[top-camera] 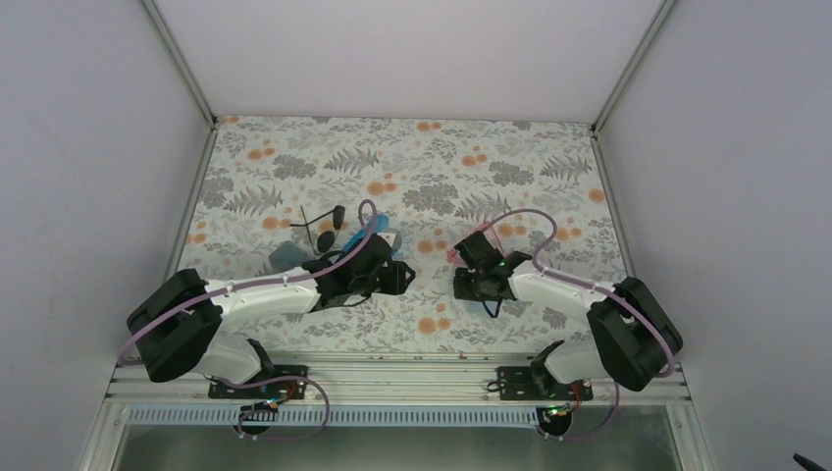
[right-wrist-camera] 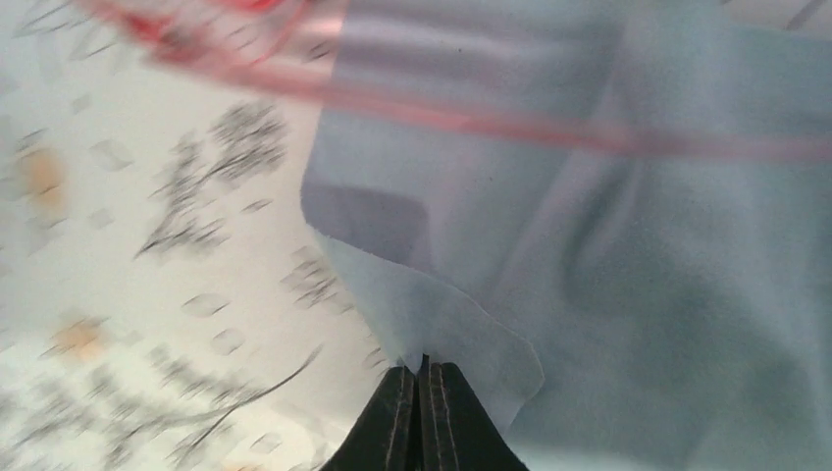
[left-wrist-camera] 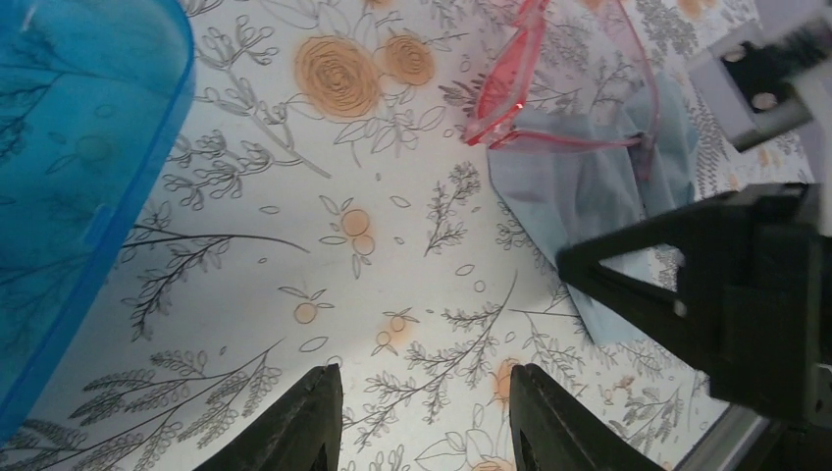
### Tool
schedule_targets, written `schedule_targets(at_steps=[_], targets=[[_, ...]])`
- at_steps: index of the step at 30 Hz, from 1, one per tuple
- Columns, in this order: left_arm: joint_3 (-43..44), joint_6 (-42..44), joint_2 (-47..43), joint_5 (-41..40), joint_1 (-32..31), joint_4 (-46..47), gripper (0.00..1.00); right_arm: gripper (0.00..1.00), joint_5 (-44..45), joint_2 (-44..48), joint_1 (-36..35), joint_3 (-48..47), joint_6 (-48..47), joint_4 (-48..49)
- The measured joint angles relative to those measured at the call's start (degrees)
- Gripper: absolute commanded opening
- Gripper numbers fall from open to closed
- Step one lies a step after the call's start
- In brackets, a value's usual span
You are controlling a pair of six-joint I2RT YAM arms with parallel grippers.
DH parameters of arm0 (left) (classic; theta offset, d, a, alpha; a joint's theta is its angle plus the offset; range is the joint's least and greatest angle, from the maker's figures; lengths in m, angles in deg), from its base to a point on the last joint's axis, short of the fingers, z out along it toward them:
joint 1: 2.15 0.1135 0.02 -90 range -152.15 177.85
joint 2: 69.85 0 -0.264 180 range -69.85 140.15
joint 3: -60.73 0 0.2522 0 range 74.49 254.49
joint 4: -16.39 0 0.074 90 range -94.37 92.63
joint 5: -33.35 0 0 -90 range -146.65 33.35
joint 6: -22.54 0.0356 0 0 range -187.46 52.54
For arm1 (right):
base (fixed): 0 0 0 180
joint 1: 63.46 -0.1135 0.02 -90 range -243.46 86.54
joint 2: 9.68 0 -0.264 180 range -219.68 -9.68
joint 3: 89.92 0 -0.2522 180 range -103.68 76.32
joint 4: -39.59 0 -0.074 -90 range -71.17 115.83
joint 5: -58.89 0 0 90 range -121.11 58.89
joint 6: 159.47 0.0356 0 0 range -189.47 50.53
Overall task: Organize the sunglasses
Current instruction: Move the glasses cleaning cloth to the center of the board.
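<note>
**Surface.** The counter (top-camera: 392, 157) carries a white covering printed with grey ferns and orange flowers. Plain pale wall panels (top-camera: 392, 49) enclose it at 9, 12 and 3 o'clock. A metal rail (top-camera: 392, 378) runs along the 6 o'clock edge.

**Task items.** The thin black-framed sunglasses with dark lenses (top-camera: 334, 214) lie at 9 o'clock from the counter centre, temples spread. The translucent pink-red plastic sunglasses (left-wrist-camera: 500, 93) lie just at 3 o'clock of centre and rest partly on a light blue fabric cloth (right-wrist-camera: 638, 245).

**Left pincer.** The left pincer (left-wrist-camera: 422, 412) stands apart over bare covering at 6 o'clock of centre and grips nothing. A translucent blue oblong plastic case (left-wrist-camera: 88, 147) sits at its 10 o'clock in the left wrist view.

**Right pincer.** The right pincer (right-wrist-camera: 424, 373) is closed, with its tips pinching the near edge of the light blue cloth. The pink frame crosses the cloth at 12 o'clock from the tips.

**Other.** A second light blue cloth (top-camera: 287, 257) lies at 7 o'clock of the black sunglasses.
</note>
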Motion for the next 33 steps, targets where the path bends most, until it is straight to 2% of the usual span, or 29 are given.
schedule_targets(at_steps=[8, 10, 12, 13, 15, 18, 21, 25, 28, 33], targets=[[-0.87, -3.61, -2.03, -3.5, -0.11, -2.25, 0.44, 0.04, -18.47, 2.03, -3.74, 0.81, 0.72, 5.42], [-2.01, -4.76, -3.04, -4.22, -0.11, -2.25, 0.44, 0.17, -23.32, 0.9, -5.62, 0.79, 0.92, 8.46], [-3.17, -5.64, -3.91, -4.74, -0.11, -2.45, 0.46, 0.37, -26.99, -0.59, -7.08, 0.52, 1.09, 10.49], [-3.69, -6.23, -4.28, -4.9, -0.11, -2.64, 0.47, 0.43, -28.7, -1.46, -7.82, 0.17, 0.57, 11.39], [-4.26, -6.58, -4.79, -4.96, -0.17, -2.78, 0.49, 0.45, -29.03, -1.49, -8.52, -0.35, 0.57, 11.76], [-4.74, -6.62, -5.11, -4.66, -0.31, -2.47, 0.49, 0.42, -24.2, 0.92, -8.79, -0.79, 1.33, 10.1], [-4.83, -5.84, -4.9, -2.86, -0.37, -0.57, 0.43, 0.36, -14.69, 6.38, -8.74, -1.2, 2.97, 5.42], [-3.67, -3.56, -1.55, 0.66, -0.72, 1.95, 0.32, 0.14, -6.69, 9.86, -7.91, -1.2, 4.17, 0.7], [-1.22, -1.77, 3.02, 3.06, -0.9, 2.89, 0.27, 0.05, -5.44, 8.85, -7.17, -0.68, 3.65, -0.5], [2.84, 0.79, 9.51, 6.84, -0.92, 4.04, 0.23, 0.04, -8.7, 4.83, -4.57, 0.35, 1.77, 1.64]])
